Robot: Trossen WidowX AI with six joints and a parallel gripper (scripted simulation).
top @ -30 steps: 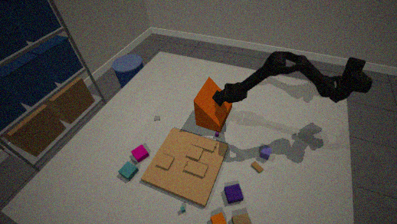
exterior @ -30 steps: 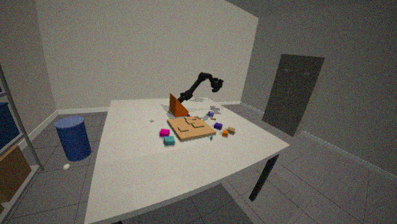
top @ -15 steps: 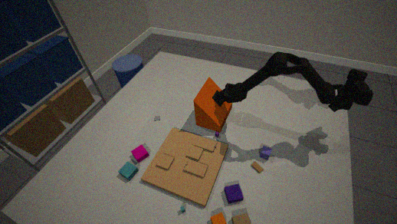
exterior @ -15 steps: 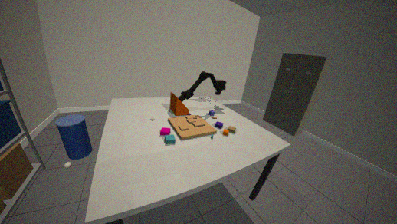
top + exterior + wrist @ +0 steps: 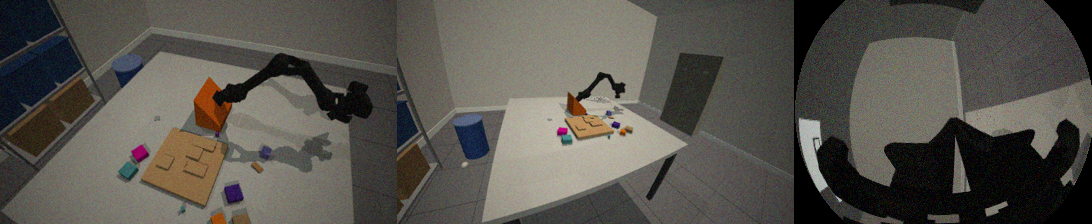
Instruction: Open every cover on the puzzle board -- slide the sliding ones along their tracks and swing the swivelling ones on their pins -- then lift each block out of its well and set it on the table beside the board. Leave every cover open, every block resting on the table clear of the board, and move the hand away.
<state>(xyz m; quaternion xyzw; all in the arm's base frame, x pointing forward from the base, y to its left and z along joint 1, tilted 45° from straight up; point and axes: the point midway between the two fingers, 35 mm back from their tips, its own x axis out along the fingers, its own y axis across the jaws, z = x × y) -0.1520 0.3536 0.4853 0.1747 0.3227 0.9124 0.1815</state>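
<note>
The tan puzzle board [image 5: 172, 185] [image 5: 591, 133] lies flat on the table. Several tan covers stand slightly proud of it: one at the left [image 5: 165, 162], one near the centre [image 5: 195, 154], one at the back [image 5: 208, 146] and one toward the front [image 5: 196, 169]. I cannot tell whether wells show or how far the covers are open. A magenta block [image 5: 139, 153] [image 5: 562, 131] and a teal block [image 5: 128, 170] [image 5: 566, 139] lie left of the board; a dark purple block [image 5: 234, 192] [image 5: 615, 125] lies right. My gripper [image 5: 338, 116] [image 5: 618, 96] [image 5: 953, 121] is shut and empty, raised far right of the board.
An orange wedge [image 5: 207, 103] [image 5: 574, 106] stands behind the board, near the arm's lower end. A lavender block [image 5: 265, 152], small tan piece [image 5: 257, 167], orange block [image 5: 218, 219], tan block [image 5: 241, 219] and tiny teal piece [image 5: 182, 209] lie around the board's right and front.
</note>
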